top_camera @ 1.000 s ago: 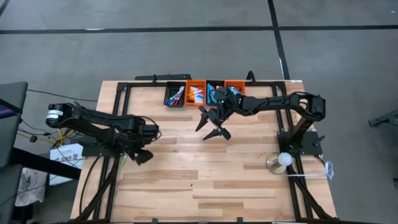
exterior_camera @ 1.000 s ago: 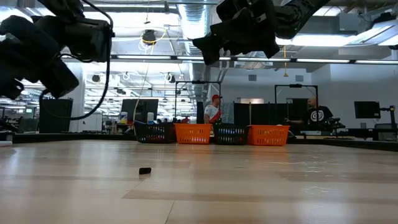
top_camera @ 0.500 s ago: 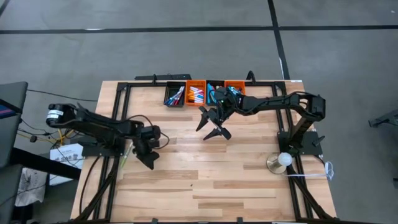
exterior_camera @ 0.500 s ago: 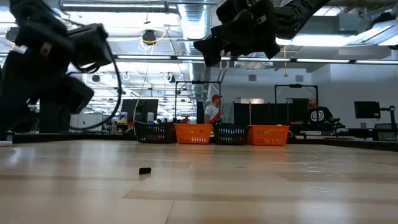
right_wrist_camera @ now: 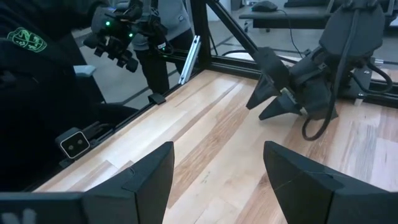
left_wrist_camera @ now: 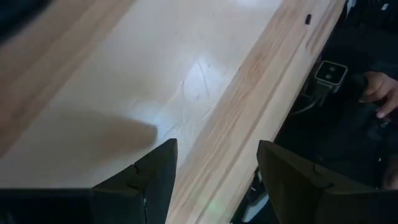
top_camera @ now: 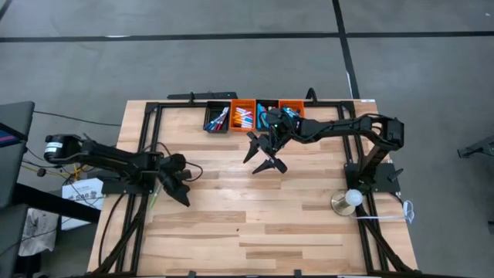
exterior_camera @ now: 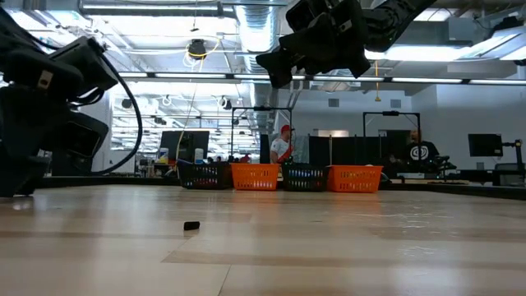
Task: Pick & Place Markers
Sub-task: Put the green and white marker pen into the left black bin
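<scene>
At the table's (top_camera: 255,224) left edge, left gripper (top_camera: 179,193) has retreated.

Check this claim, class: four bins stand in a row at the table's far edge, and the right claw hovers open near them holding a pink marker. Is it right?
Not quite. The right claw is open and holds nothing, as the right wrist view shows between its fingers. The rest stands: in the high view the four bins sit in a row at the far edge, the markers inside them.

No readable text, labels or numbers; green emblem on dark sleeve (right_wrist_camera: 28,38) illegible.
</scene>
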Controlling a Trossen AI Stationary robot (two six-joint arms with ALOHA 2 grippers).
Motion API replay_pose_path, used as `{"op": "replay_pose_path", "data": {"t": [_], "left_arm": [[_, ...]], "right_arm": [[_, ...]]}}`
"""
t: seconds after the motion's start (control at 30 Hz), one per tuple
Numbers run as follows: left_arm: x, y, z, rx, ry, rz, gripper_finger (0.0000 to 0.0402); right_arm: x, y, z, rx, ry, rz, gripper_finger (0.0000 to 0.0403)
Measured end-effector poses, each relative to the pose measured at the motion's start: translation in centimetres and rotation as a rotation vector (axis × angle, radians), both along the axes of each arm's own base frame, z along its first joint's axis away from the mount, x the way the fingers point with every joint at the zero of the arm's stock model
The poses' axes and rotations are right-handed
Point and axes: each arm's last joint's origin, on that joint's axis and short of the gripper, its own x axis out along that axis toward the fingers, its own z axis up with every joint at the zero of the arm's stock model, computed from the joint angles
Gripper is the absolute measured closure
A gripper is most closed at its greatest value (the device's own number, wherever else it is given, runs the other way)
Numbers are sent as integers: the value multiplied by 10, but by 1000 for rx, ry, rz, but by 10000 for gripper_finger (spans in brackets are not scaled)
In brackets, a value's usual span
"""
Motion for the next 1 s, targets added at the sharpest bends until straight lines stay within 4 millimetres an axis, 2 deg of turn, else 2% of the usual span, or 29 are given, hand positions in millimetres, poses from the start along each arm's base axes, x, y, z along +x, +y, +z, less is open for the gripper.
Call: {"op": "replay_pose_path", "data": {"t": [0.3, 1.0], "left_arm": [[-13, 1, -5, 43, -13, 33, 184], [-13, 8, 2, 108, -110, 53, 184]], "right_arm": [[0, 0, 0, -1, -2, -1, 163], [1, 0, 1, -5, -15, -3, 163]]}}
